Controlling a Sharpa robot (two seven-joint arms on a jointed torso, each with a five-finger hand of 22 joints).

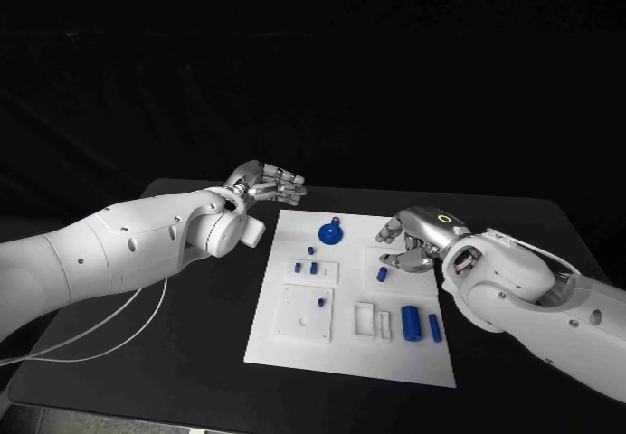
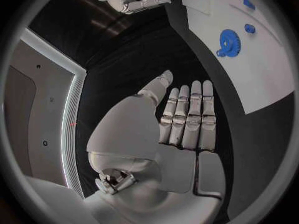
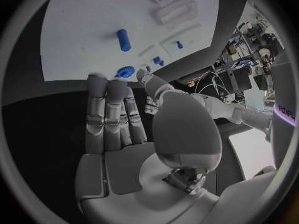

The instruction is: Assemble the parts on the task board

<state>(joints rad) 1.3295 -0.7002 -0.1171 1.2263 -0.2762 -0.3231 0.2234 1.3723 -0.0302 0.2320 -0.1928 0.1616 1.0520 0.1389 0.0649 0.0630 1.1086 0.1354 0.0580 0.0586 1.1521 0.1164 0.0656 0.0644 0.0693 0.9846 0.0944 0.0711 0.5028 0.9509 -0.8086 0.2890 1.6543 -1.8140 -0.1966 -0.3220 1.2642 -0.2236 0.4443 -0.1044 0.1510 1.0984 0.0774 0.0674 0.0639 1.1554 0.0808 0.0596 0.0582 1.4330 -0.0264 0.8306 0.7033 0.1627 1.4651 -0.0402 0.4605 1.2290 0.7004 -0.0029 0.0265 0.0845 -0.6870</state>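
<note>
Fingers (image 2: 187, 114) empty; one gear (image 1: 331, 234), several cylinders (image 1: 410, 321).

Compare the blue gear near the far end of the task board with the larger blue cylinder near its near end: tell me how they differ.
The blue gear is a flat, round, toothed disc; the blue cylinder is a smooth, elongated rod lying on its side. The gear sits at the far end of the task board, between the two hands; the cylinder lies near the near edge, beside a slimmer blue piece. Both are blue, rest on the board, and neither is being held.

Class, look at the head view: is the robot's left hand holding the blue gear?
No: the blue gear lies on the task board, while the left hand hovers beside it, holding nothing.
</note>
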